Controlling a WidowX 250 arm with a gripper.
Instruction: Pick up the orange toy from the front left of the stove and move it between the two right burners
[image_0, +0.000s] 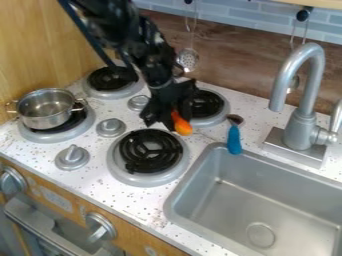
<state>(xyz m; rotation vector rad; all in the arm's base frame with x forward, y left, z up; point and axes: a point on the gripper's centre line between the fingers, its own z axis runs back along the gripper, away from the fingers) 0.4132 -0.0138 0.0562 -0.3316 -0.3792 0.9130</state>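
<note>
Note orange piece close against black gripper at three o'clock, aligned lengthwise from eleven to five o'clock, between front burner and rear burner, with grip state impossible to tell.

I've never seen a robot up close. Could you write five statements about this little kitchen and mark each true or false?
1. The pot stands on a burner. True.
2. The orange thing lies in the sink. False: it is at the gripper, over by the stove.
3. The blue-handled tool is by the sink's edge. True.
4. A lid covers the pot. False: the pot is uncovered, and you can see into it.
5. The faucet is bright red. False: it is grey.
</note>
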